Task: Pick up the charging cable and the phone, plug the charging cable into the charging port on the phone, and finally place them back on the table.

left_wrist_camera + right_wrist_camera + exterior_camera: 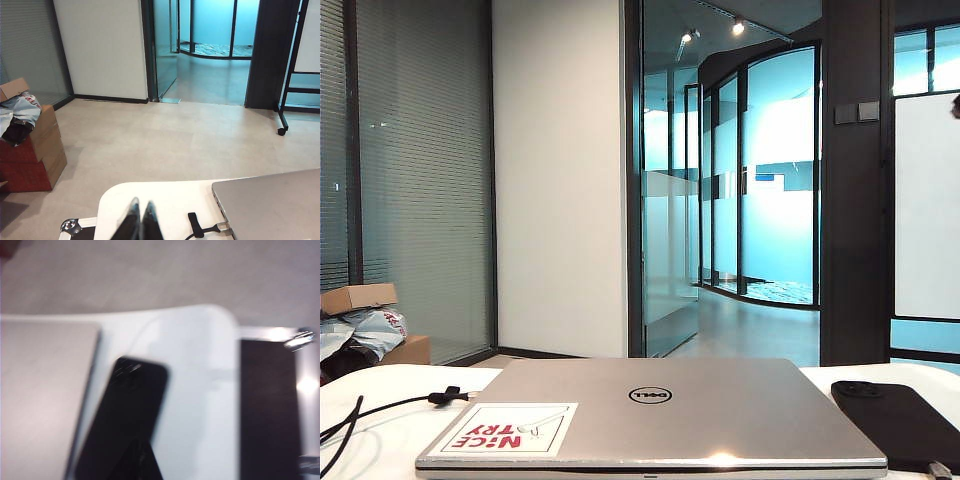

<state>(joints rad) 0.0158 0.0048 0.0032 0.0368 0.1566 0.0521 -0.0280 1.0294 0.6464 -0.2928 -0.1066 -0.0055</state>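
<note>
The black phone (893,420) lies flat on the white table (380,430), right of the laptop. The charging cable (390,405) trails over the table's left side, with its strap knot (446,397) near the laptop's corner. In the left wrist view the cable's strap (195,224) and silver plug (225,228) rest beside the laptop edge. My left gripper (140,220) is shut and empty, over the table a little short of the plug. My right gripper (146,462) is shut, hovering over the blurred phone (127,405). The charging port cannot be made out. Neither gripper shows in the exterior view.
A closed silver Dell laptop (650,415) with a red-lettered sticker fills the table's middle. A black case with metal corners (265,405) sits beyond the table edge by the phone. Cardboard boxes (35,145) stand on the floor at the left.
</note>
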